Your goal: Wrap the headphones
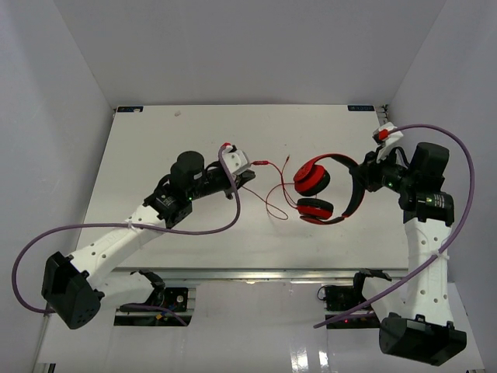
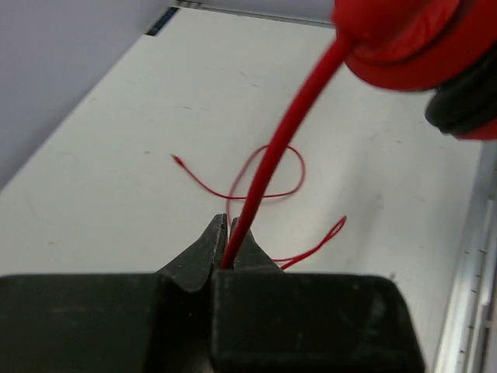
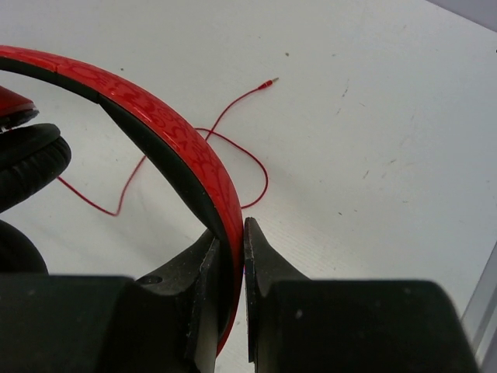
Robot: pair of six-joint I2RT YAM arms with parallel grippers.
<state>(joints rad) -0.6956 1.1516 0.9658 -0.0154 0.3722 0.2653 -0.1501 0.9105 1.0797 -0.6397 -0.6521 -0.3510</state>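
So: red over-ear headphones (image 1: 322, 190) sit centre-right in the top view, over the white desk (image 1: 155, 148). They look partly lifted, but I can't tell if the earcups touch the desk.

Right end effector (image 3: 231, 249) is narrow and clamped across the glossy red headband (image 3: 167, 128), black lining on the inner side. Left end effector (image 2: 227, 245) is pinched shut on the thin red cable (image 2: 268, 167), which runs in a slack curve to an earcup at upper right of the left wrist view.

Handling, as a judgement:
- Headphones prob. light. Band is springy plastic, stiff enough to grip but smooth, so it could slide or pivot in the fingers.
- Earcups (image 1: 312, 177) are padded, soft and bulky, so poor to grip. Band is the best hold.
- Cable is limp and very thin w/ no stiffness. It'll loop and tangle, and it already lies in loose curls on the desk mid-frame. Keep the pull gentle, as the joint at the cup is the weak spot.
- Small metal plug (image 3: 269, 81) lies free on the desk, upper centre of the right wrist view.

Count:
- 1 headphones
- 2 earcups
- 1 band
- 1 cable
- 1 plug
- 2 end effectors
- 2 thick purple robot cables (image 1: 458, 155), one per arm
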